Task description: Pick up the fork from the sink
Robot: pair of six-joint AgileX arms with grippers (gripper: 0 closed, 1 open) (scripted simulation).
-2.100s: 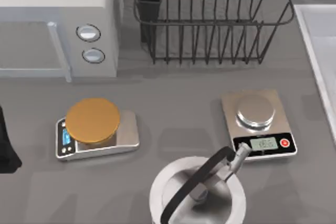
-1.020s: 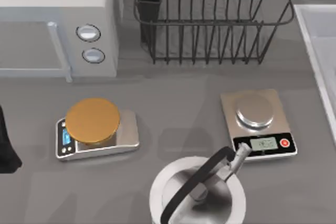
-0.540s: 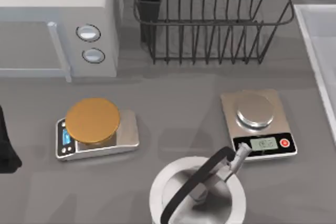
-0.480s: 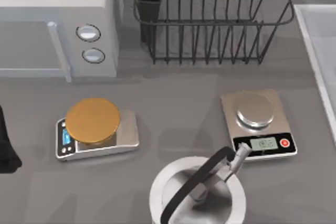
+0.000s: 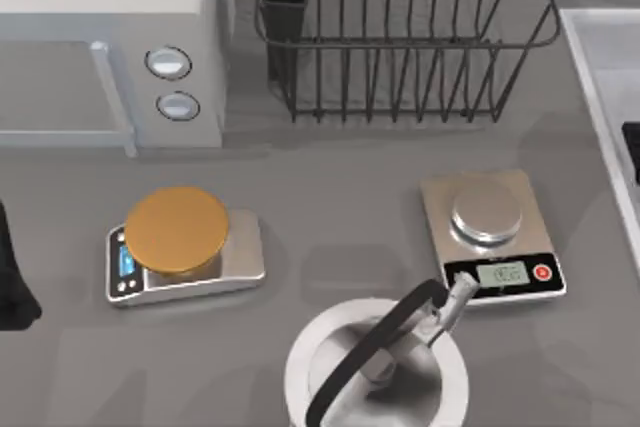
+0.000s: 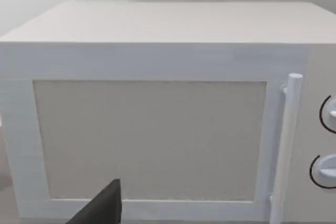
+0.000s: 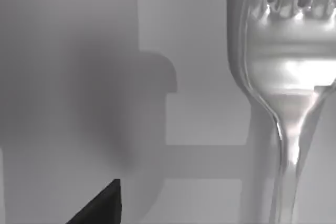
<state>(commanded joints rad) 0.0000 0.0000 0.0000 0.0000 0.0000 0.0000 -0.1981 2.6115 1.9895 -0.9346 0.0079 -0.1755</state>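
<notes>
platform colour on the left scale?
Orange-gold round platform on the left scale; clearest in the top view.

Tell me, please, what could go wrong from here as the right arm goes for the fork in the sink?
The fork lies flat on the sink floor, seen close from the right wrist; thin and shiny, it may slip or scrape when pinched. It also sits off to one side of that view, so a closing grip could miss it. The right arm is by the sink rim and could bump it.
</notes>
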